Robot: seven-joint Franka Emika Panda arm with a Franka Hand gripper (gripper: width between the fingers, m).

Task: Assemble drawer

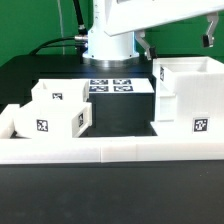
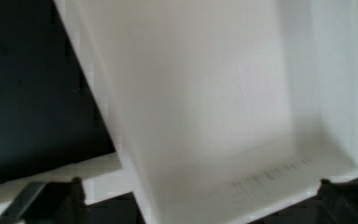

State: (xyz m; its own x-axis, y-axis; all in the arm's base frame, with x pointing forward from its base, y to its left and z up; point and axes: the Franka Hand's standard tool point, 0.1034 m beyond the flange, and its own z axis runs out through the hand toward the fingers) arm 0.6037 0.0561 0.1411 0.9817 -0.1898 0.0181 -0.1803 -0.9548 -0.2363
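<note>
Exterior view: early stage, w/ end effector (image 1: 175, 40) wide open & empty above big housing (image 1: 190, 95) at exterior view's right, small drawer boxes (image 1: 50, 120) loose on worktop (image 1: 120, 118) at its left, none slid in yet.

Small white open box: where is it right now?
On the exterior view's left, the small white open box sits just behind the long white rail, across the marker board from the taller white cabinet.

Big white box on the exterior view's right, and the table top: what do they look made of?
Big white box: probably rigid plastic with a matte finish, possibly printed. The white is uniform, the walls are thick, and the shading is soft with no glare.
Table: black and matte, with no reflections. It may be a mat or a coating; I can't tell which.
</note>
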